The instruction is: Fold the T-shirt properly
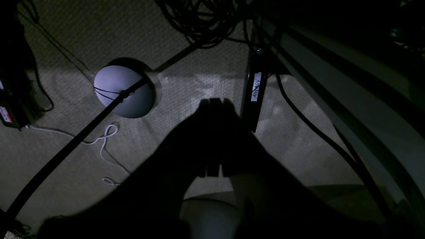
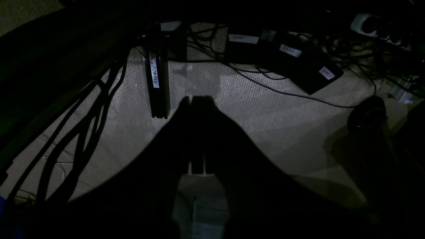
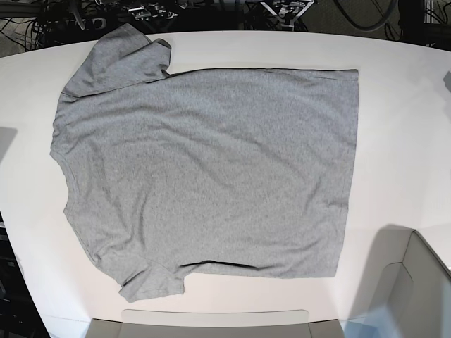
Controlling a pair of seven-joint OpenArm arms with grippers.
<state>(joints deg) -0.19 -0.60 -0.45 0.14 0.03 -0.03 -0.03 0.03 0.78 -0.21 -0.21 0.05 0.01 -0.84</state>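
The heather-grey T-shirt [image 3: 204, 169] lies spread flat on the white table [image 3: 402, 105], plain side up. Its collar is at the left and its hem at the right. One sleeve [image 3: 120, 56] is at the back left, the other [image 3: 151, 282] at the front left. No lettering shows. Both grippers appear at the top of the base view. In the left wrist view my left gripper [image 1: 214, 103] is a dark silhouette hanging over the carpet floor, with its fingers together and nothing between them. In the right wrist view my right gripper [image 2: 196, 98] looks the same, shut and empty, also over the floor.
Pale grey panels show at the table's front edge [image 3: 215, 324] and front right [image 3: 419, 282]. Below the table are carpet, several black cables [image 1: 199, 20], a black bar labelled ASIMOV [image 2: 156, 83], a round pale disc [image 1: 123, 91] and labelled power bricks [image 2: 298, 63].
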